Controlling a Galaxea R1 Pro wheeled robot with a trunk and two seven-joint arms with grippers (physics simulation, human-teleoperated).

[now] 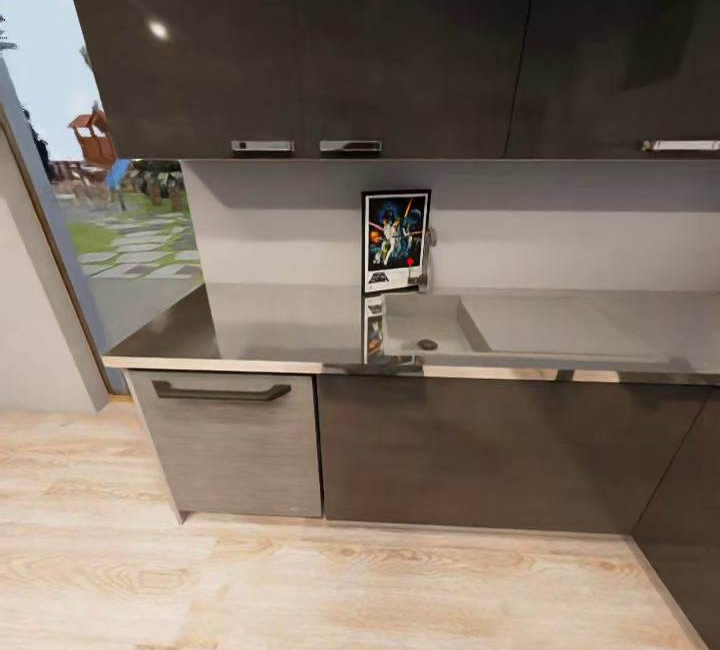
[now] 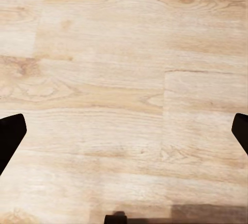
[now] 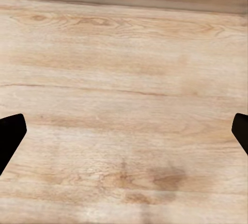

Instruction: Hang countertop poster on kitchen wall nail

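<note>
The black-framed Star Wars poster [image 1: 396, 240] stands upright on the kitchen countertop [image 1: 270, 330], leaning against the grey backsplash just left of the chrome tap [image 1: 428, 260]. Its mirror image shows in the glossy counter below it. My left gripper [image 2: 124, 131] points down at the wooden floor, its two black fingertips [image 2: 10, 133] far apart, open and holding nothing. Over the floor by the cabinet plinth, my right gripper [image 3: 124, 131] is likewise open, with black fingertips [image 3: 10, 133] at both sides.
An inset sink [image 1: 430, 322] with a drainer lies right of the poster. Dark wall cabinets [image 1: 380, 40] hang above, dark base cabinets [image 1: 490, 450] and a grey drawer front [image 1: 230, 445] below. A window [image 1: 110, 210] is at the left. Light wooden floor [image 1: 300, 580] lies before the counter.
</note>
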